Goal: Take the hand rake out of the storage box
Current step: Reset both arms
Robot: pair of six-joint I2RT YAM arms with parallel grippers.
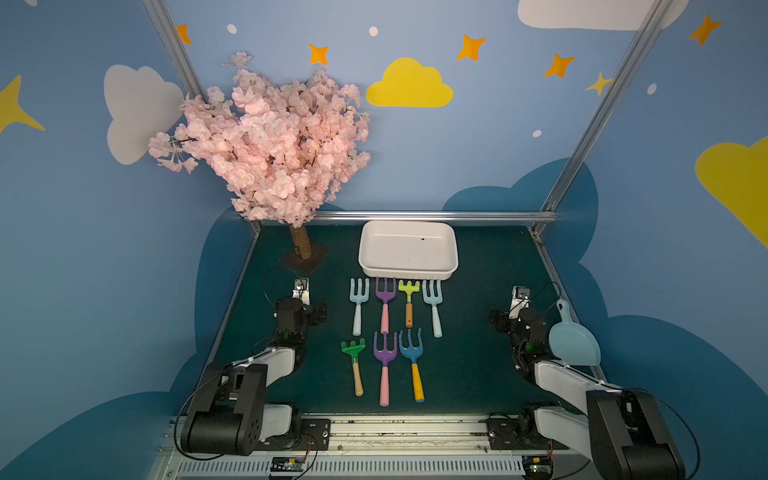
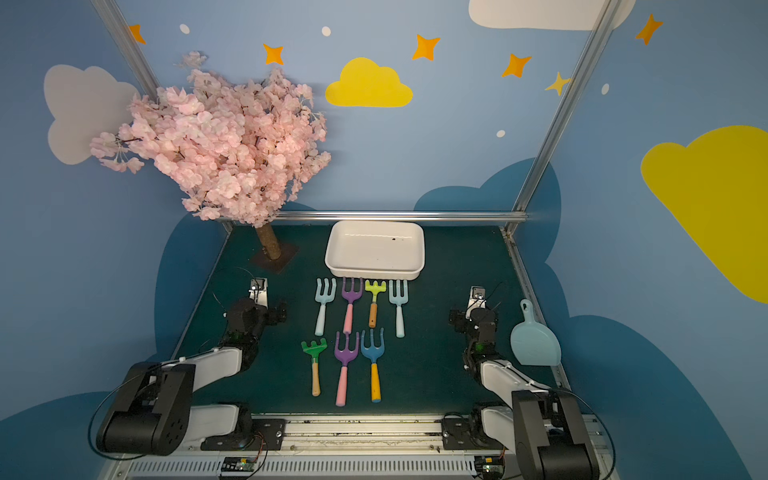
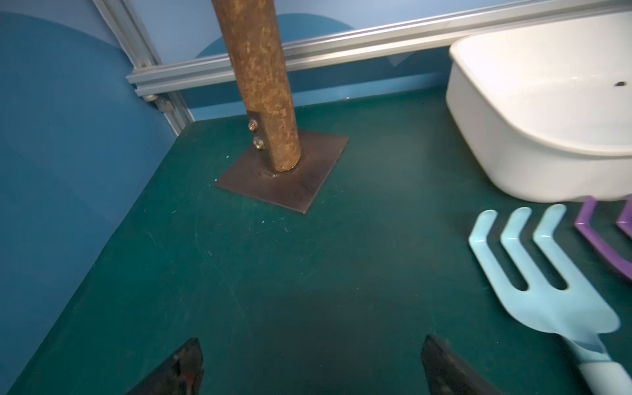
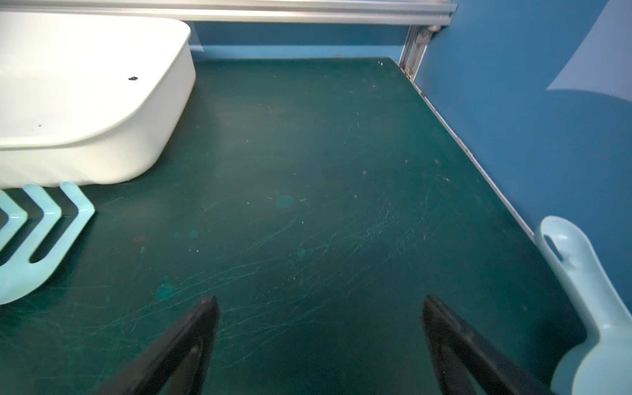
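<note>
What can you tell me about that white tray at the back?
The white tray is shallow and rectangular, with rounded corners and a rolled rim; it looks like glossy plastic. It sits flat on the green table, near the back rail. It holds no tools, only a few dark specks. Four toy rakes point their tines at its near wall; contact is unclear.

White storage box (image 4: 171, 102), pale blue rake (image 4: 41, 239) beside it, green mat (image 4: 307, 154), scoop (image 4: 595, 307), right pincer (image 4: 319, 302) spread wide

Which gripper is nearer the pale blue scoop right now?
Right. The right gripper hangs open close beside the scoop; the left gripper sits open on the far side of the rakes.
</note>
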